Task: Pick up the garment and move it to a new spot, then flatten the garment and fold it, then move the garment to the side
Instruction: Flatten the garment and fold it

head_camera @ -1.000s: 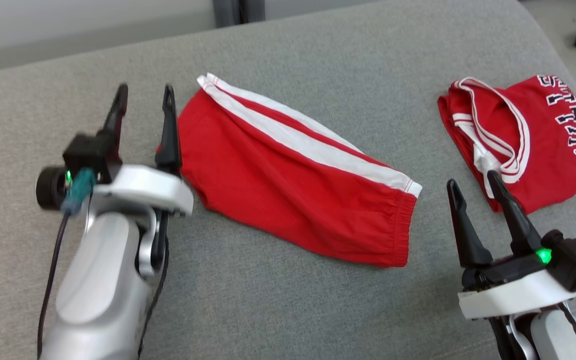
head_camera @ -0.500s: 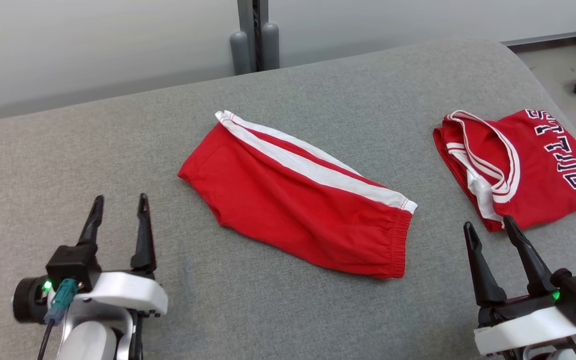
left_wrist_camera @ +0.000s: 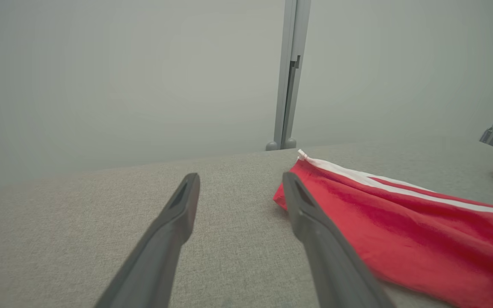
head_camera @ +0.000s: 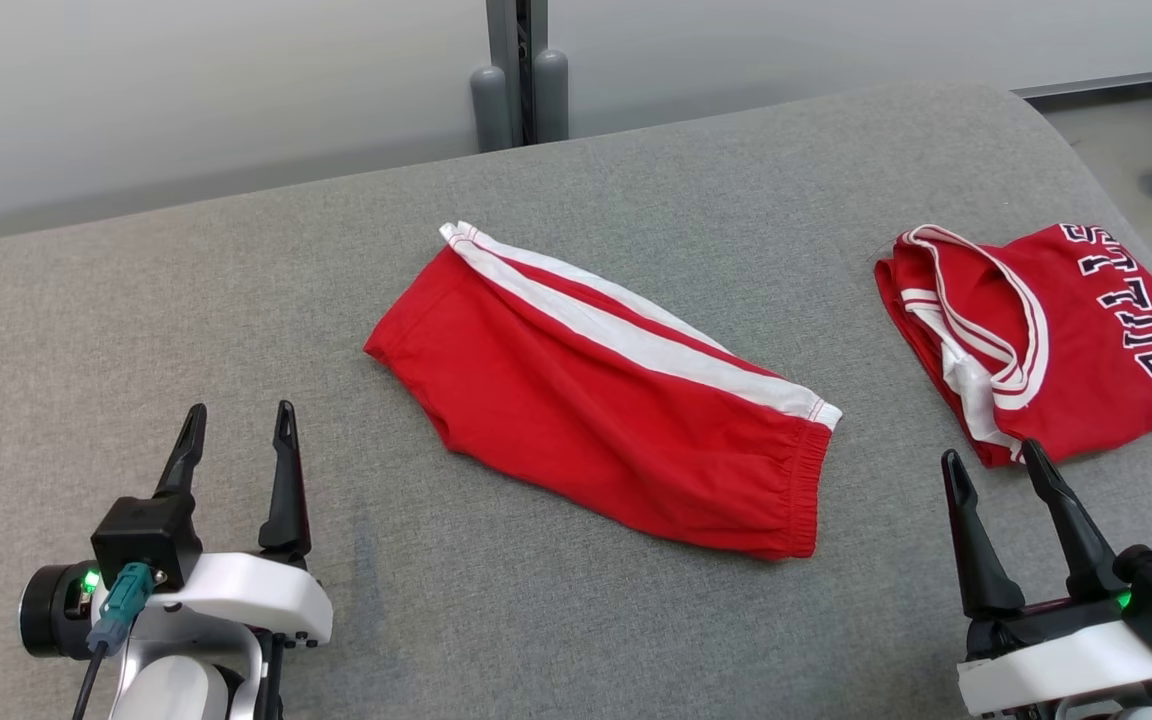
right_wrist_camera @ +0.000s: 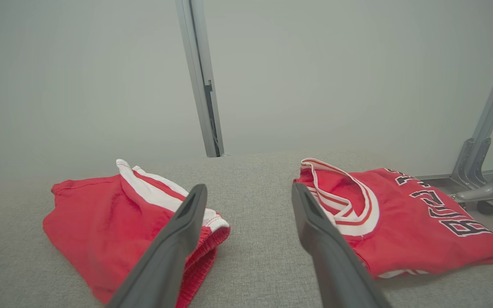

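both arms sit low at the near edge of the grey table (head_camera: 236, 280), fingers pointing away. left gripper (head_camera: 240, 410): jaws spread wide, nothing btw them, bare fabric under. right gripper (head_camera: 993, 452): same, jaws wide, empty, tips near the jersey (head_camera: 1086, 350) corner; touching or not, can't tell.

red shorts (head_camera: 596, 420) w/ the white side stripe lie mid-table, flat, on a diagonal, waistband end toward the right gripper, hem end toward the far left. they look doubled over already, one leg on the other. the jersey sits folded at the right edge, well apart from the shorts.

my read: the fold on the shorts is prob done, and the step in hand is the last one, shifting them to the side. could also be a fresh pick-up, can't tell which. either way the nxt move needs a gripper over at the cloth, low enough to pinch both layers at an edge. the waistband is the closest hold for the right gripper. then lift or slide w/o letting the fold fall open.
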Tool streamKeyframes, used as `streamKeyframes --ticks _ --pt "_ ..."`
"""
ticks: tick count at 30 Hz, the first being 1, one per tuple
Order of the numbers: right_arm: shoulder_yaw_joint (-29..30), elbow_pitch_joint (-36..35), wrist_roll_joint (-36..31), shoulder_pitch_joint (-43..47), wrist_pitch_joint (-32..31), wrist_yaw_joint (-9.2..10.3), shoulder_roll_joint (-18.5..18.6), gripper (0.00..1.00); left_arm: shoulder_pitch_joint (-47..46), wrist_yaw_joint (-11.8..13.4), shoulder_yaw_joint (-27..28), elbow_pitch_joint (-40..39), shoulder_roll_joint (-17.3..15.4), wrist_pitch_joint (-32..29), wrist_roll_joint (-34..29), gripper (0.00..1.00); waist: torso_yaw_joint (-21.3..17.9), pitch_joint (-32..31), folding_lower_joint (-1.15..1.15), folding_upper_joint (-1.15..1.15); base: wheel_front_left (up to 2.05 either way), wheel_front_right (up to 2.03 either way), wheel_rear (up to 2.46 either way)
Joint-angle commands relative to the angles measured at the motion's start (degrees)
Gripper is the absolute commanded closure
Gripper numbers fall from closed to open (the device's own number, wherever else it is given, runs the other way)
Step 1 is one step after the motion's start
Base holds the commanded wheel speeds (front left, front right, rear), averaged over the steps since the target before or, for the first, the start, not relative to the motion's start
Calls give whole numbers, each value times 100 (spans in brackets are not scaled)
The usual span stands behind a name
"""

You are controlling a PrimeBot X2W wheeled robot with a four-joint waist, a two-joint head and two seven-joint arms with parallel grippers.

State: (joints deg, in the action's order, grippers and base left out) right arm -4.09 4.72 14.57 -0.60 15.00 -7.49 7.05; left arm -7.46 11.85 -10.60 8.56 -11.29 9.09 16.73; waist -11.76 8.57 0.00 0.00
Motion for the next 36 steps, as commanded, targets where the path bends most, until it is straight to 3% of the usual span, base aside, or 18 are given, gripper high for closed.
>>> streamKeyframes --ticks 1,7,13,20,32,33,34,35,36 --pt "29 -9 -5 -8 14 -1 -2 0 -87 30 -10 -5 -20 -6 -6 0 10 24 0 0 0 0 0" --pt "45 -64 46 -123 16 -1 -7 0 -380 -61 -93 123 -37 -52 -30 0 45 202 0 0 0 0 0" --pt "-19 -113 98 -321 19 -1 -11 0 -1201 -430 -341 506 -105 -314 -52 0 -25 559 0 0 0 0 0" --pt "-208 50 246 -613 22 -1 -60 0 -2337 -1067 -583 1738 -185 -897 149 0 -377 1052 0 0 0 0 0" --pt "-340 226 436 -794 24 -1 -189 0 -3169 -1534 -730 3320 -275 -1430 307 0 -742 1264 0 0 0 0 0" --pt "-345 240 453 -801 24 -1 -199 0 -3199 -1544 -757 3423 -274 -1475 297 24 -756 1261 0 0 0 0 0" --pt "-344 248 466 -810 24 -1 -205 0 -3220 -1547 -780 3496 -274 -1485 275 73 -768 1258 0 0 0 0 0" --pt "-350 252 465 -821 24 -1 -209 0 -3243 -1553 -796 3565 -270 -1472 267 100 -779 1251 0 0 0 0 0" --pt "-351 257 461 -826 25 -1 -213 0 -3253 -1564 -817 3627 -267 -1474 257 100 -787 1241 0 0 0 0 0"
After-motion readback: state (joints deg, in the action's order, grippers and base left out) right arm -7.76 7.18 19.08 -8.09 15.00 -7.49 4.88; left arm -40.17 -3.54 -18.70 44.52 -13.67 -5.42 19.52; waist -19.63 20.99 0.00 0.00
